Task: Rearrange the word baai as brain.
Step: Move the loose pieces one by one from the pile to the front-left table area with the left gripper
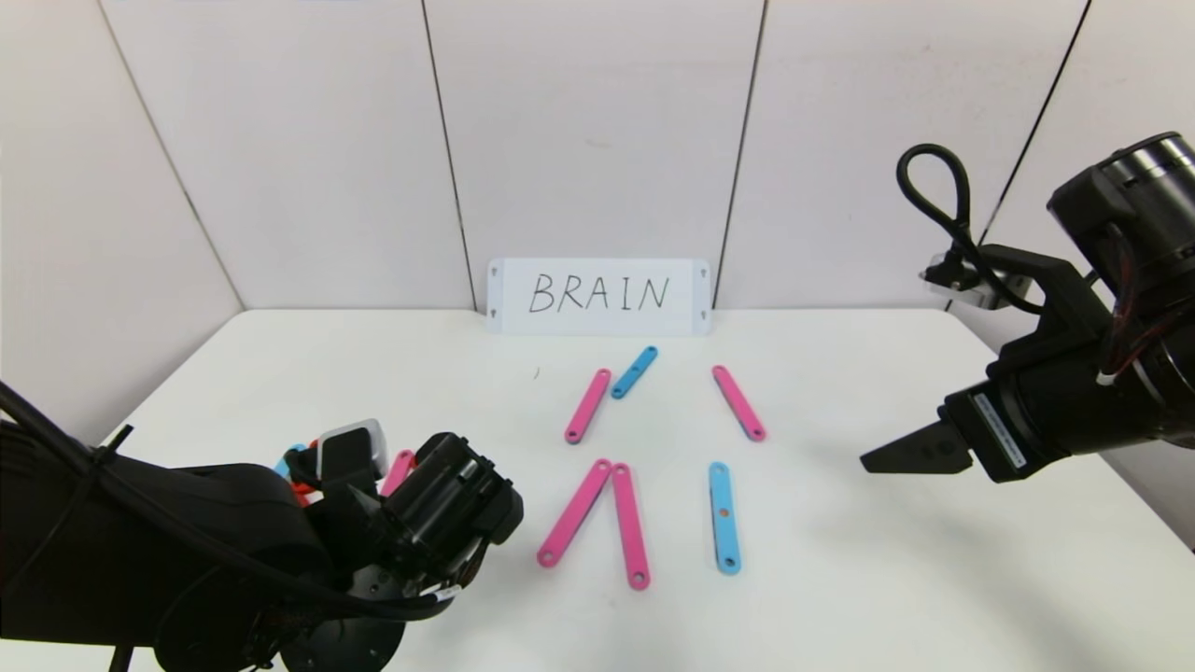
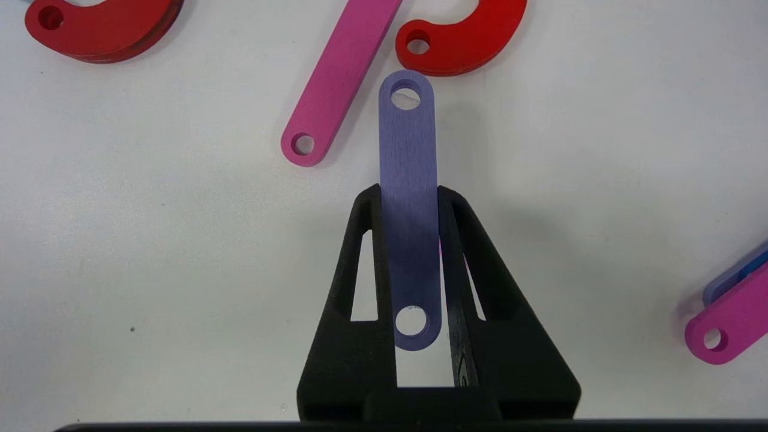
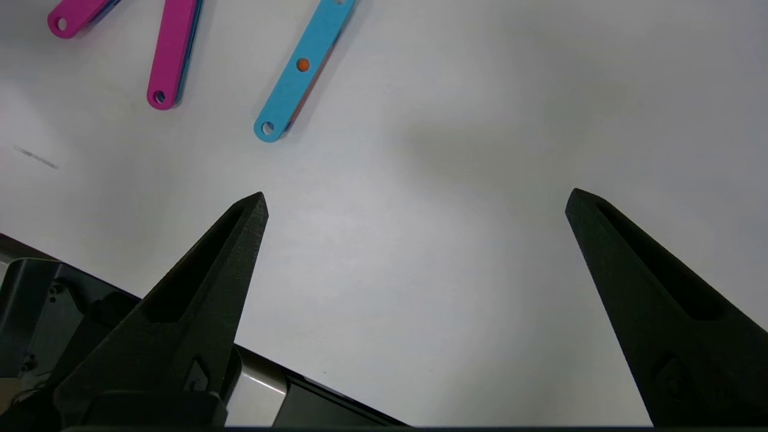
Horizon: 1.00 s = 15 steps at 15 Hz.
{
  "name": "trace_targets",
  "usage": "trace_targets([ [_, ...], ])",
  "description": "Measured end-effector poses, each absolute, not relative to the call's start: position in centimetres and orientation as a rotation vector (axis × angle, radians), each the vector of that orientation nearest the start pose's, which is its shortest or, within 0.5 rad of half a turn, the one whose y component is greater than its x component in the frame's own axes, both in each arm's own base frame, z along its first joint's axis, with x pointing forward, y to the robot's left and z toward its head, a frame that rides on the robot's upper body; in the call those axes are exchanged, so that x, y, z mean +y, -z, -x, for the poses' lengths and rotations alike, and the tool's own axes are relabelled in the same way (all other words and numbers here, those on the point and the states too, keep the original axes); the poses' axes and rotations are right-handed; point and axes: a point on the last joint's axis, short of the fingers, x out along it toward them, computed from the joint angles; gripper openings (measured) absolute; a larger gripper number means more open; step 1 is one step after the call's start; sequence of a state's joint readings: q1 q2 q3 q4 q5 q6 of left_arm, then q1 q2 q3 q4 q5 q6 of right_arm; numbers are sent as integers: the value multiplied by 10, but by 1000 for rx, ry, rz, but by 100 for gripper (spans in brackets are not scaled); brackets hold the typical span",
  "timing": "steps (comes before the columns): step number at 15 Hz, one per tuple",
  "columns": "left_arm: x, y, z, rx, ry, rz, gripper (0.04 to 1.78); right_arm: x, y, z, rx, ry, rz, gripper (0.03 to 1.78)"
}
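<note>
My left gripper [image 2: 408,195] is shut on a purple straight strip [image 2: 407,150], which runs lengthwise between the fingers and sticks out past the tips. Just beyond it lie a pink strip [image 2: 342,78] and two red C-shaped curves [image 2: 105,27] [image 2: 462,36]. In the head view the left arm [image 1: 448,509] covers this left part of the word; only a pink strip end [image 1: 400,469] and red and blue bits [image 1: 297,490] show. My right gripper [image 1: 901,457] hangs open and empty over bare table at the right, as the right wrist view [image 3: 414,201] also shows.
Loose strips lie mid-table: pink [image 1: 588,405], blue [image 1: 635,371], pink [image 1: 738,402], two pink ones meeting in an upside-down V [image 1: 574,512] [image 1: 630,525], and blue [image 1: 724,516]. The white BRAIN card [image 1: 597,296] stands against the back wall.
</note>
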<state>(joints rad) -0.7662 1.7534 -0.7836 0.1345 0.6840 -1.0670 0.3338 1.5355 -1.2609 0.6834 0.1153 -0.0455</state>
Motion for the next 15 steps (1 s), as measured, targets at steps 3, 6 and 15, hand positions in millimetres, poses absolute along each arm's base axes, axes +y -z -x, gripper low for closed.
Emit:
trace_targets([
  [3,-170,-106,-196,735,-352,275,28,80,-241,-223,951,-436,146,174],
  [6,-169,-104,-196,740,-356,273,28,80,-241,-223,951,-437,147,174],
  [15,-172,-94,-199,759,-375,269,28,81,-241,-224,954,-438,148,174],
])
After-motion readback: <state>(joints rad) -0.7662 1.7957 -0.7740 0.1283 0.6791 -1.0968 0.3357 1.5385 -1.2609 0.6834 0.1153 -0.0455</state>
